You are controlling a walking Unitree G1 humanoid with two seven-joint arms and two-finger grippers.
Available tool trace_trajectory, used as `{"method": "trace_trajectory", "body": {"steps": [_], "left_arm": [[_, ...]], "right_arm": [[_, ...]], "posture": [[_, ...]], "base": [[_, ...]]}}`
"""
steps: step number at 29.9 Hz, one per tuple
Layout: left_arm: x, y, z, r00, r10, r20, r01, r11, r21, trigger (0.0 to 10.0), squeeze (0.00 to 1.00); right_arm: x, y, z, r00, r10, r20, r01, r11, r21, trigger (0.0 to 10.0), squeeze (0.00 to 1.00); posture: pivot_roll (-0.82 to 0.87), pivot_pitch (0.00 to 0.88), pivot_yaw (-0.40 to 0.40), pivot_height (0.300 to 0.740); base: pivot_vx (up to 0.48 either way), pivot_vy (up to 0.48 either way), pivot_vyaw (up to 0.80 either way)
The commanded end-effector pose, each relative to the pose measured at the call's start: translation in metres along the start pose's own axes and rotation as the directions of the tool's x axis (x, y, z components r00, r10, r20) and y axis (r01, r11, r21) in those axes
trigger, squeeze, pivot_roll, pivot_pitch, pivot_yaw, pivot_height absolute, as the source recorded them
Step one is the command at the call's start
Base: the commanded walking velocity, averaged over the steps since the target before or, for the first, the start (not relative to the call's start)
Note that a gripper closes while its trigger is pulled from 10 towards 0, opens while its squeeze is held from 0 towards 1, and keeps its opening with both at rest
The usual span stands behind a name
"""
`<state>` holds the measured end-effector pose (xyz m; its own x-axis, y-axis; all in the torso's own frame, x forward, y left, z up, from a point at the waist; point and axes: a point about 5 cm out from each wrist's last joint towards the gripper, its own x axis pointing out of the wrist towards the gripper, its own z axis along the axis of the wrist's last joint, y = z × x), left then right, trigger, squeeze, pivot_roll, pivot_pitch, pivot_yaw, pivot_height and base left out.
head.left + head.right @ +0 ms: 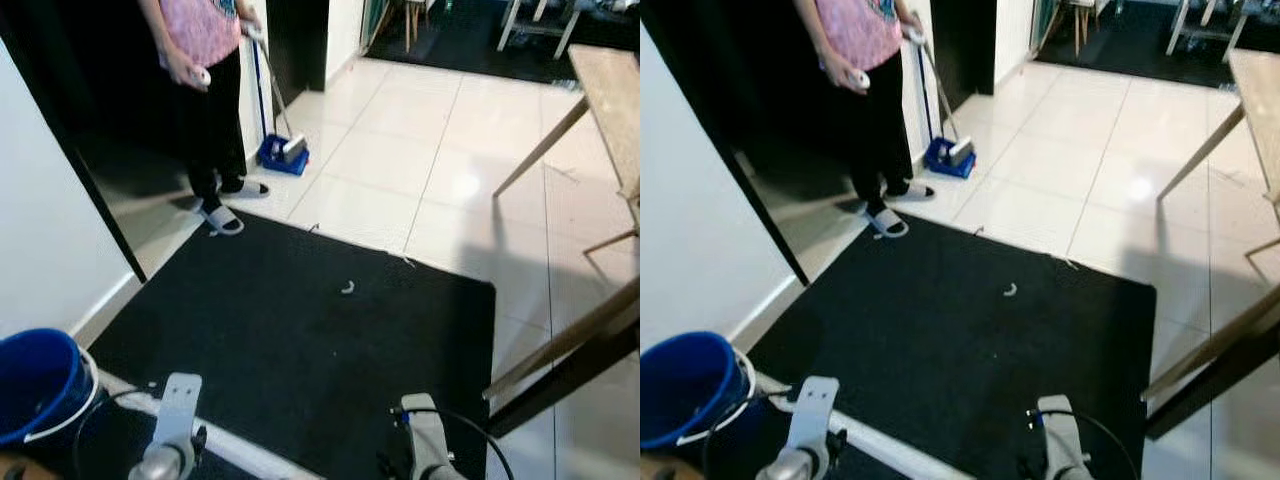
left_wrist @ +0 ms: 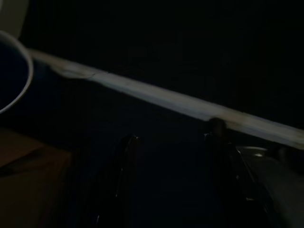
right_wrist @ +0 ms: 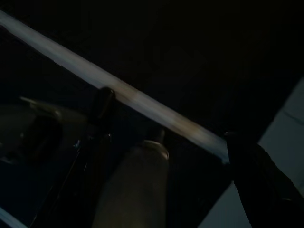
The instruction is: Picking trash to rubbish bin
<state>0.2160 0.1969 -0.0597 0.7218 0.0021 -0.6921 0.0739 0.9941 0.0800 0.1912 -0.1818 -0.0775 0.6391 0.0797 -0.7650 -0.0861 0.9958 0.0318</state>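
Observation:
A small white curled scrap (image 1: 347,287) lies on the black mat (image 1: 300,340), near its middle. A blue bucket (image 1: 35,385) with a white rim stands at the lower left, beside the white wall. Both silver arms hang low at the picture's bottom, the left wrist (image 1: 172,430) close to the bucket and the right wrist (image 1: 425,440) over the mat's near edge. In the dark left wrist view my left gripper (image 2: 173,132) holds its two fingers apart with nothing between them. My right gripper (image 3: 169,115) is likewise open, above a pale strip at the mat's edge.
A person (image 1: 205,90) in a pink top and black trousers stands at the mat's far left corner, holding a broom and a white controller. A blue dustpan (image 1: 283,153) sits on the tiles behind. Slanted wooden table legs (image 1: 560,350) reach in from the right.

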Motion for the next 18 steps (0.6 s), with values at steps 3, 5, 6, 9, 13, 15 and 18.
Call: {"method": "trace_trajectory", "body": {"steps": [3, 5, 6, 9, 13, 15, 18], "left_arm": [[-0.0002, -0.0017, 0.0006, 1.0, -0.01, 0.015, 0.011, 1.0, -0.013, 10.0, 0.0], [-0.0001, -0.0052, 0.0015, 0.999, -0.047, 0.025, 0.048, 0.998, -0.027, 10.0, 0.0], [-0.0003, -0.008, 0.0018, 0.997, -0.075, 0.033, 0.076, 0.996, -0.042, 10.0, 0.0], [-0.0004, -0.0093, 0.0024, 0.995, -0.086, 0.043, 0.088, 0.995, -0.05, 10.0, 0.0], [-0.0002, -0.0101, 0.004, 0.995, -0.089, 0.052, 0.091, 0.995, -0.044, 10.0, 0.0], [0.0, -0.0101, 0.0048, 0.995, -0.088, 0.054, 0.09, 0.995, -0.045, 10.0, 0.0], [0.0002, -0.0096, 0.0053, 0.995, -0.084, 0.056, 0.087, 0.995, -0.054, 10.0, 0.0]], "right_arm": [[-0.0004, -0.0015, -0.0005, 1.0, -0.014, 0.005, 0.013, 1.0, 0.023, 10.0, 0.0], [-0.0002, -0.0025, 0.0019, 0.999, -0.026, 0.022, 0.025, 0.999, 0.036, 10.0, 0.0], [0.0, -0.0031, 0.0037, 0.999, -0.034, 0.03, 0.034, 0.999, 0.027, 10.0, 0.0], [0.0003, -0.0024, 0.0043, 0.999, -0.031, 0.032, 0.03, 0.999, 0.019, 10.0, 0.0], [0.0006, -0.0008, 0.0042, 0.999, -0.027, 0.027, 0.027, 1.0, -0.001, 10.0, 0.0], [0.0006, -0.001, 0.0038, 0.999, -0.032, 0.025, 0.032, 0.999, 0.012, 10.0, 0.0], [0.0005, -0.0013, 0.0032, 0.999, -0.035, 0.021, 0.034, 0.999, 0.016, 10.0, 0.0]], "posture": [[0.11, 0.106, 0.002, 0.74], [0.11, 0.107, 0.002, 0.74], [0.11, 0.108, 0.002, 0.74], [0.11, 0.109, 0.002, 0.74], [0.11, 0.108, 0.0, 0.74], [0.11, 0.107, 0.0, 0.74], [0.11, 0.105, -0.002, 0.74]], "base": [[0.0, 0.0, 0.0], [0.0, 0.0, 0.0], [0.0, 0.0, 0.0], [0.0, 0.0, 0.0], [0.0, 0.0, 0.0], [0.0, 0.0, 0.0], [0.087, 0.0, 0.0]]}}
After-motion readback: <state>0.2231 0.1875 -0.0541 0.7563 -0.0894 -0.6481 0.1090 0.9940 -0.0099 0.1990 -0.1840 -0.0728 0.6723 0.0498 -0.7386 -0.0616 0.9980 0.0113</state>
